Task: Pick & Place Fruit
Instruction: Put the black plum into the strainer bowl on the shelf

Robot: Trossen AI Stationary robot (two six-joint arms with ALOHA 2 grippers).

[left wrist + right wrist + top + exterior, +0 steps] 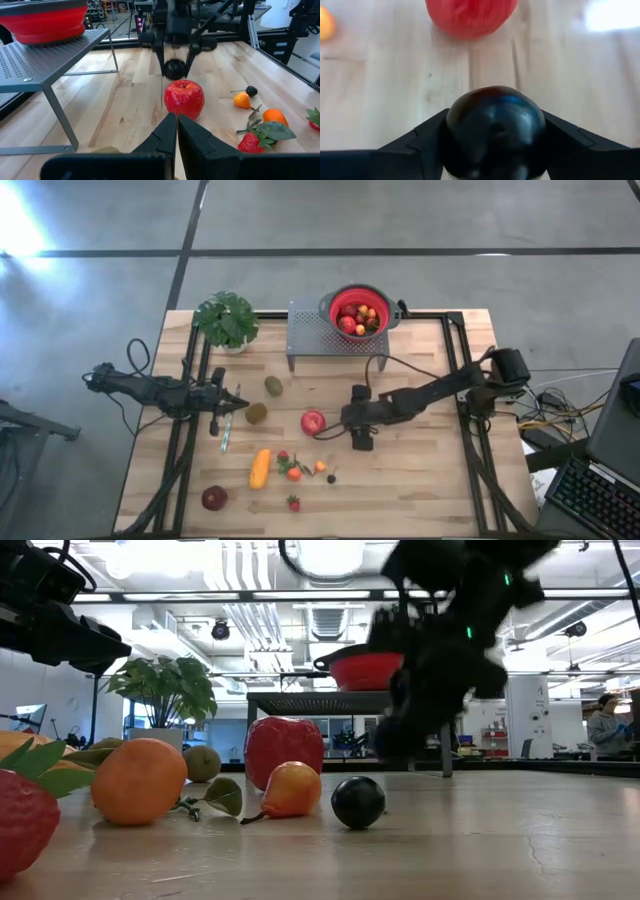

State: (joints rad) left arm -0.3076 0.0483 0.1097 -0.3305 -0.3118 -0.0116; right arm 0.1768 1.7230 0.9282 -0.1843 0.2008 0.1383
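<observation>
Plum [495, 130], dark and glossy, pinched at its widest between the right gripper's [175, 67] fingers just beyond the apple [184, 98]. Likely light, hard, slippery. Left gripper [176, 131] pressed together, waiting.

Table [420, 480] — pale matt wood planks; plum [495, 125] — glossy, smooth; stand [30, 65] — perforated grey metal.
</observation>
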